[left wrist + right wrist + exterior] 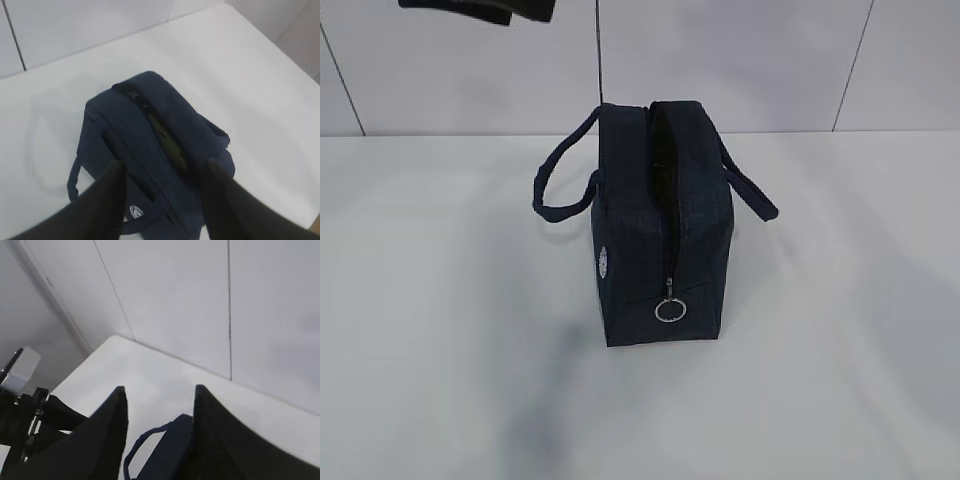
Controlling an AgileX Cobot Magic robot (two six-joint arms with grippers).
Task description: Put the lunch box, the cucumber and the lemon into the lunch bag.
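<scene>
While the lunch bag (655, 225) stands upright near the middle of the white table (430, 330), its narrow end faces the exterior camera, the zipper (669, 210) running up that end and over the top, parted into a dark slit along the upper stretch. A silver ring pull (669, 310) hangs low on the near end. One loop handle (558, 170) droops to the left side, the other (750, 190) to the right; small white logo (604, 262) on the left face. Left wrist view: bag seen from above at a slant, slit open along the top, something dull olive-green (167, 140) visible inside, too dim to name. Left gripper (165, 175) is raised high, aimed at a slant toward the bag, fingers (107, 195) spread apart, nothing between them but the bag below, no contact seen. Right wrist view: right gripper (160, 395) raised, aimed toward the wall and the table's far edge, fingers (107, 435) apart and empty; a bag corner and one handle loop (145, 445) show beneath them. Lunch box and lemon not seen in any view. Dark arm hardware (480, 12) at the top edge of the exterior view.
</scene>
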